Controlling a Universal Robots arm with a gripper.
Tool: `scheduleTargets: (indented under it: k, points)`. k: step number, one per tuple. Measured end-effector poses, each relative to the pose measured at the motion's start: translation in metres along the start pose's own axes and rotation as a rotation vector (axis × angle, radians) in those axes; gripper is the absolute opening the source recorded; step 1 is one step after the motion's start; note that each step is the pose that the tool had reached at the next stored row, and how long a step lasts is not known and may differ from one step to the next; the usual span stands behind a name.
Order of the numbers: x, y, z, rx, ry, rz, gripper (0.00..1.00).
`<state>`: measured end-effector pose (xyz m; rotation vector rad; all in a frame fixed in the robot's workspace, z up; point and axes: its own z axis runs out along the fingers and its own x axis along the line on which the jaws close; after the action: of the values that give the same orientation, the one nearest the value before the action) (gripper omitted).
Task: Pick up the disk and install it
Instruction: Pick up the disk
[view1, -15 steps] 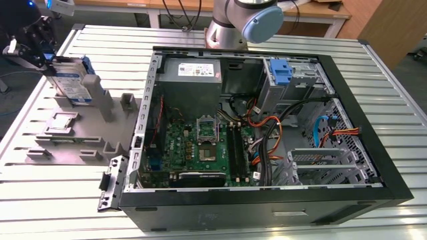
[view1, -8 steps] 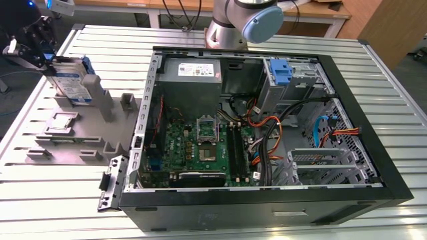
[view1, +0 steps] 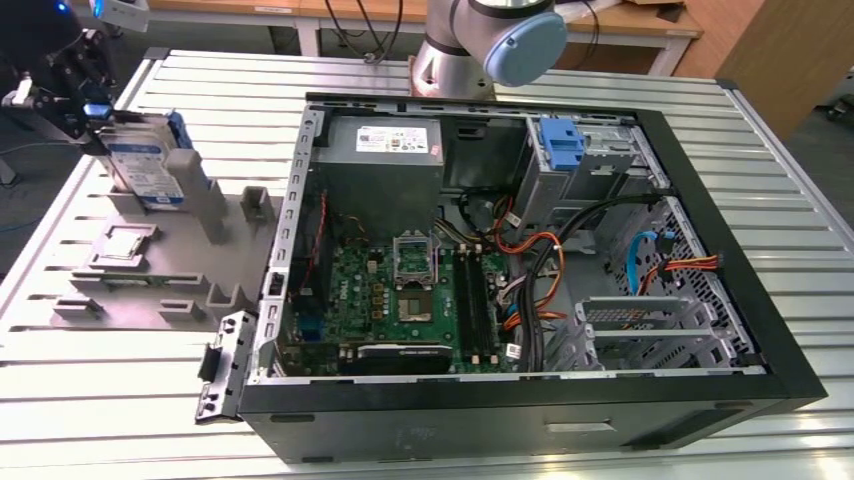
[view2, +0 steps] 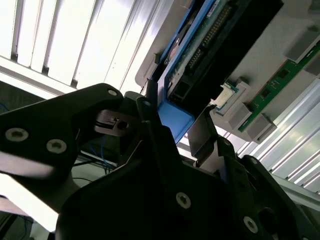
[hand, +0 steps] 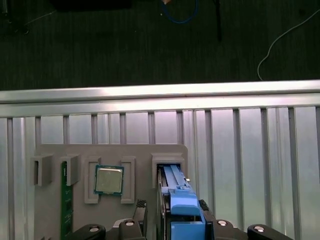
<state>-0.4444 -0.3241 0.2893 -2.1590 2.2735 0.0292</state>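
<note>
Standing at the far left of the exterior view, the gripper (view1: 96, 118) is level with the upper end of the disk (view1: 144, 170). The disk is on edge in a slot of a grey holder (view1: 160, 290), label facing out and tilted a little.

In the first wrist view the gripper is open. One finger (hand: 141, 206) sits on one side of the disk's blue frame (hand: 177, 200) with a strip of holder showing between them. The other finger (hand: 202, 205) is right against the frame. The second wrist view shows the frame's blue end (view2: 175, 117) between the two fingers, and the disk's lower end is seated in the slot.

Just below the disk in the exterior view, a small square silver chip (view1: 123, 245) lies flat in its own recess of the holder. In the first wrist view a green memory stick (hand: 64, 200) stands in a slot on the chip's far side from the disk.

Further right on the slatted metal desk (view1: 134, 400), an open computer case (view1: 534, 390) lies on its side with its green motherboard (view1: 400, 290) exposed. A second blue bracket (view1: 561, 145) sits in a bay near its far corner. The arm's grey base (view1: 487, 45) rises behind the case.
</note>
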Motion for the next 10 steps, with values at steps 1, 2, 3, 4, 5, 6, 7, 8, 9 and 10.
scheduleTargets:
  k: [1, 2, 3, 4, 5, 6, 7, 8, 9, 10]
  points:
    - [0.0, 0.0, 0.0, 0.0, 0.0001, -0.001, 0.51]
    - [0.0, 0.0, 0.0, 0.0, 0.0001, -0.001, 0.51]
    - [0.0, 0.0, 0.0, 0.0001, 0.0, -0.001, 0.51]
    - [0.0, 0.0, 0.0001, 0.0001, 0.0, -0.001, 0.51]
    - [0.0, 0.0, 0.0, 0.0001, 0.0001, -0.001, 0.49]
    - [0.0, 0.0, 0.0, 0.0, 0.0001, -0.001, 0.49]
    - [0.0, 0.0, 0.0, 0.0, 0.0001, -0.001, 0.42]
    - [0.0, 0.0, 0.0, 0.0, 0.0001, -0.001, 0.42]
    - [0.0, 0.0, 0.0, 0.0, 0.0001, -0.001, 0.4]
    - [0.0, 0.0, 0.0, 0.0, 0.0001, -0.002, 0.4]
